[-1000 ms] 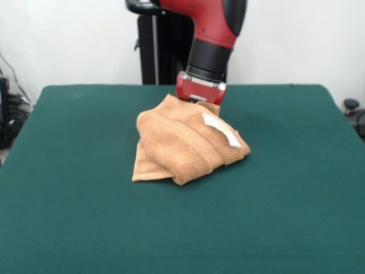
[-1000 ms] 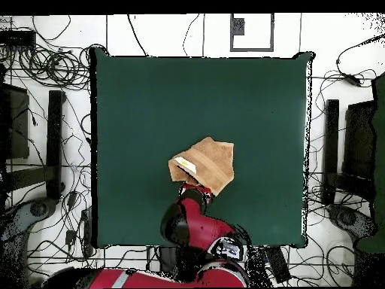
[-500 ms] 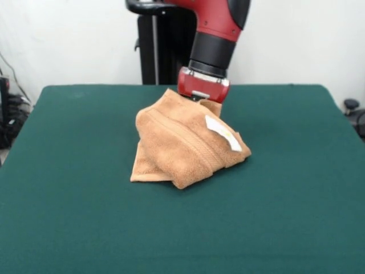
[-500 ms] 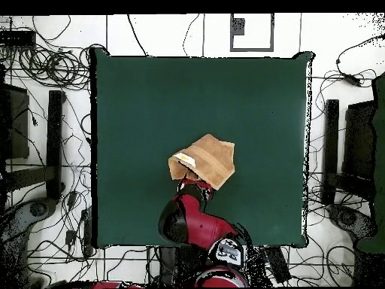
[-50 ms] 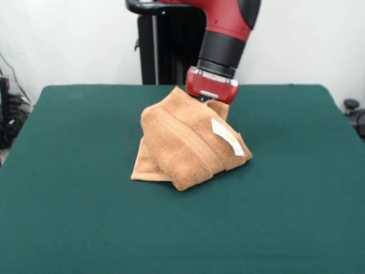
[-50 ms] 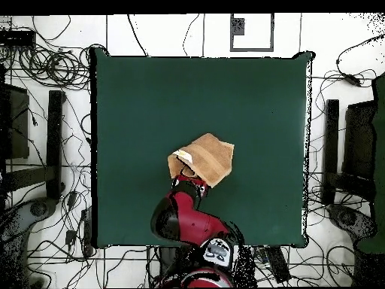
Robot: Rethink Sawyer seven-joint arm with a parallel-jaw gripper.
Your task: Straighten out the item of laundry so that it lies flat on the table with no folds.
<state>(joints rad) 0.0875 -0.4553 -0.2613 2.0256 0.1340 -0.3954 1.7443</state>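
In the front view the dark green table (image 5: 68,217) fills the lower frame from edge to edge, bare along its left side. Just left of centre lies the orange-tan terry towel (image 5: 182,142), bunched and folded over itself into a raised heap, its lower left corner flat on the felt and a woven band running diagonally across the upper layer. Toward the right of the heap a small white tag (image 5: 227,137) lies on the cloth. The towel's top corner is pulled up to a peak just right of centre, where it meets the red gripper (image 5: 210,98) at the end of the red and black arm (image 5: 225,34) that comes down from the top of the frame. The cloth hides the fingertips, so whether they are pinched on the towel cannot be told. In the overhead view the towel (image 6: 204,158) sits slightly below the middle of the table (image 6: 150,98), with the arm (image 6: 180,214) reaching up to its lower left edge.
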